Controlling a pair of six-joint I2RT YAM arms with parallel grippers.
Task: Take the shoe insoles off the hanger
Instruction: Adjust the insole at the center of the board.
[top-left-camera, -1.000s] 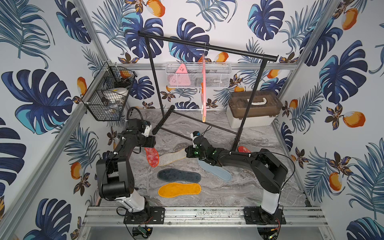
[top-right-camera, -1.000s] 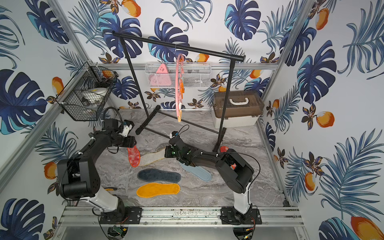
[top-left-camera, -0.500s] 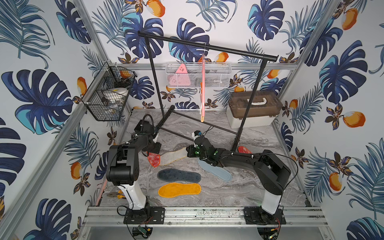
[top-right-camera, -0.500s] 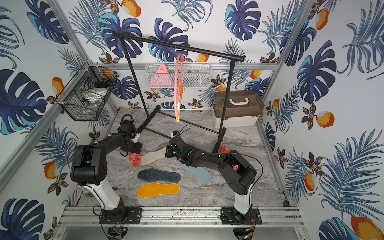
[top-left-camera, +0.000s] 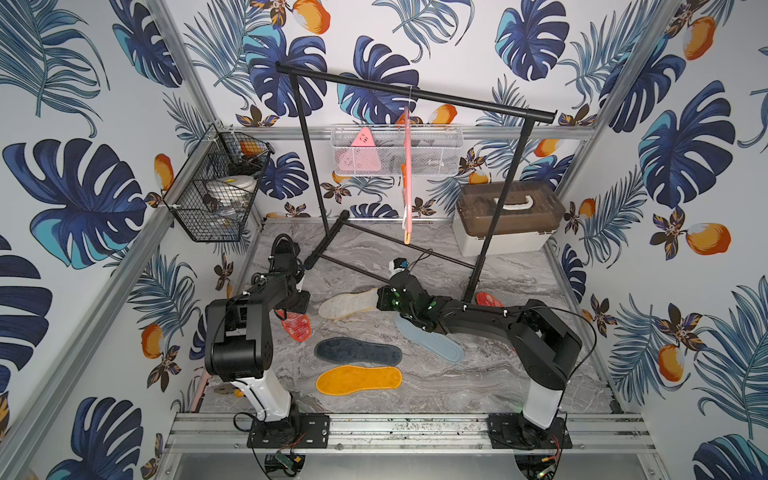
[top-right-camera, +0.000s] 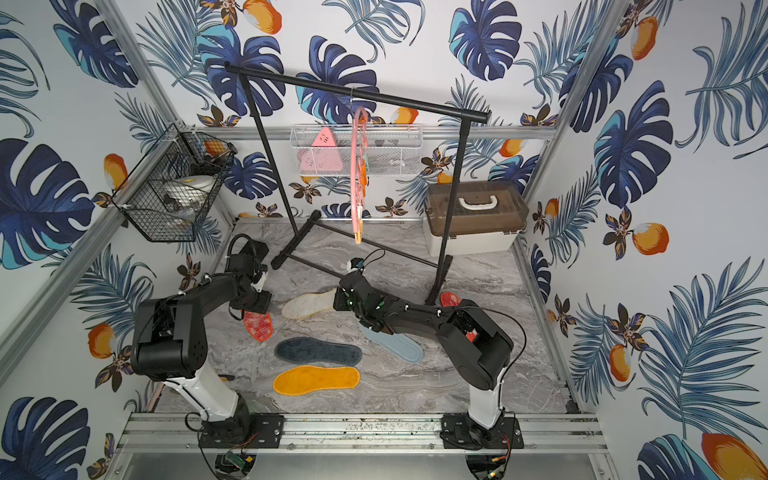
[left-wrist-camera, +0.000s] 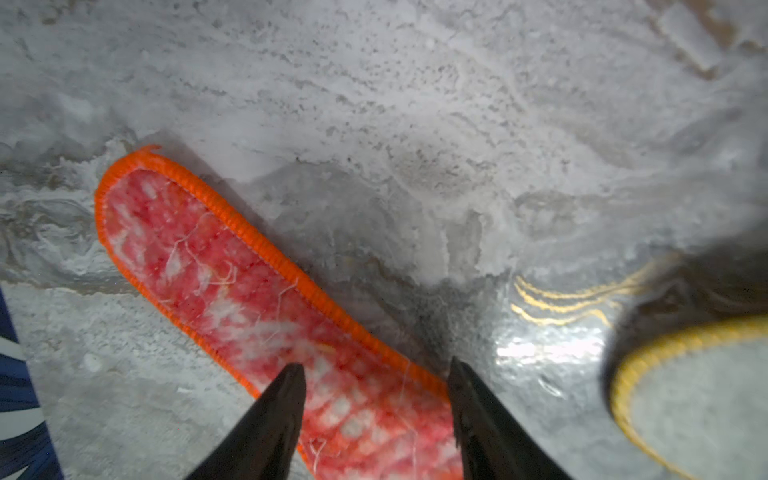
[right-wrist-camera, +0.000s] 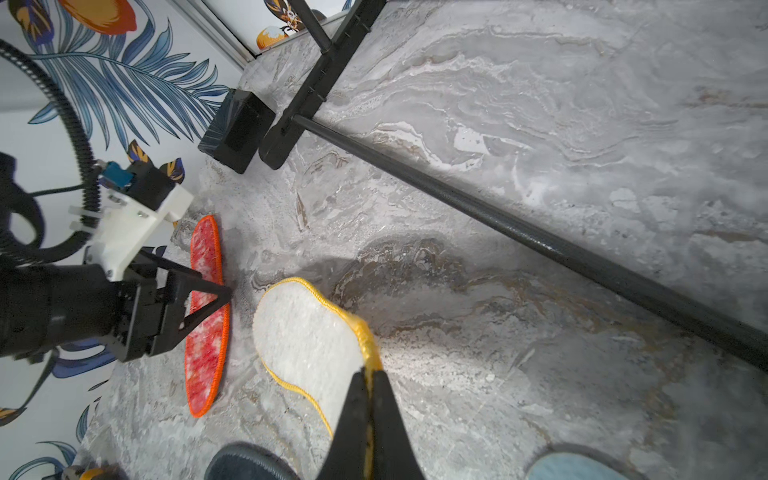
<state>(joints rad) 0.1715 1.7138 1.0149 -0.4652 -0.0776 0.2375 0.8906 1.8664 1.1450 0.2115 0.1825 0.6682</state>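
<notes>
Right claw (right-wrist-camera: 369, 374) clamped on cream insole (right-wrist-camera: 305, 332), at its yellow edge. Left claw (left-wrist-camera: 376, 363) spread apart, gripping nothing; red-orange mesh insole (left-wrist-camera: 232, 270) flat on surface (left-wrist-camera: 415, 104) beneath it.

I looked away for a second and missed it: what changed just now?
The left arm moved down. The left gripper, open, now hovers over the red mesh insole, which lies flat and seems to have shifted slightly frontward. The right gripper stays shut on the cream insole. The other insoles and the pink hanger have not moved.

No legible text, labels, brands or numbers anywhere.
</notes>
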